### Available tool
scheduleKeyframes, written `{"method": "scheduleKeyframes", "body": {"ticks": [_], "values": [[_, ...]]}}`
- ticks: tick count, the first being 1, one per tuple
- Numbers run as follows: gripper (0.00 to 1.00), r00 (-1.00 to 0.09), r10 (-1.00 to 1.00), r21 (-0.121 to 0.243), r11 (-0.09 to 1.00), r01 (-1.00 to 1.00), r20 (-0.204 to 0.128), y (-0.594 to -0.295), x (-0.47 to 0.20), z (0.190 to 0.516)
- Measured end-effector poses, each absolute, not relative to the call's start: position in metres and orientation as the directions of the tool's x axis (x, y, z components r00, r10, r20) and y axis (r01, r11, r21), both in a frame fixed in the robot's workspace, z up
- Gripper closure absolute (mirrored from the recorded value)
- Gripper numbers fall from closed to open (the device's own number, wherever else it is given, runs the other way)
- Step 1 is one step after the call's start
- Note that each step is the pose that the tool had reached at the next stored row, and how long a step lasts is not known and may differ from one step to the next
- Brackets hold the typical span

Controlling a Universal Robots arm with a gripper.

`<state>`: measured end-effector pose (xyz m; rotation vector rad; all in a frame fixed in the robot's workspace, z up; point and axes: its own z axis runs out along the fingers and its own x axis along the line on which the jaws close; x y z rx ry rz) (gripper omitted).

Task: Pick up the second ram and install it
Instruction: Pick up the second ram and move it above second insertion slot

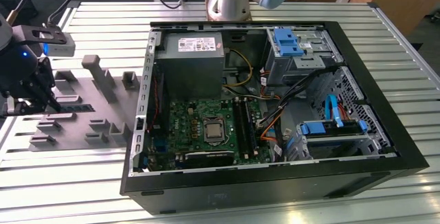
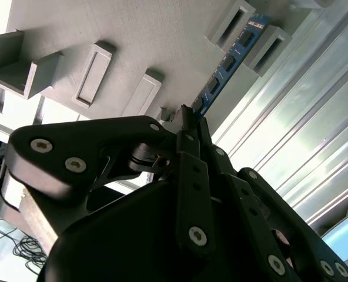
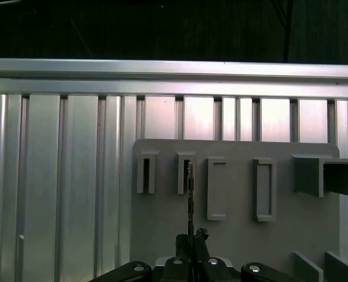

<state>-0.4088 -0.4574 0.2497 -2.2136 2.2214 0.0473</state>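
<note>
Our gripper is clenched: in the second wrist view the black fingertips come together on the near end of the second ram, and we judge that they are grasping it. In the first wrist view the stick is seen edge-on, running straight from the fingertips to a grey fixture block. Its far end is held above the grey fixture plate, so the stick is gripped and already lifted free.

In the exterior view the plate lies on the slatted table, at the exterior view's left, beside the open computer case. The long black motherboard slots are well apart from the gripper. Carrying and seating are left to do. We cannot tell whether any slot already holds a stick.
</note>
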Motion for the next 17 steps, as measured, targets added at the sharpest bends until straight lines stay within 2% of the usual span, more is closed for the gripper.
{"method": "scheduleKeyframes", "body": {"ticks": [11,13,17], "values": [[0.86,-0.004,-1.0,0.018,0.003,-1.0,-0.025,-0.457,-0.409,0.25],[0.86,-0.004,-1.0,0.018,0.003,-1.0,-0.025,-0.457,-0.409,0.27],[0.86,-0.004,-1.0,0.018,0.003,-1.0,-0.025,-0.457,-0.409,0.271]]}}
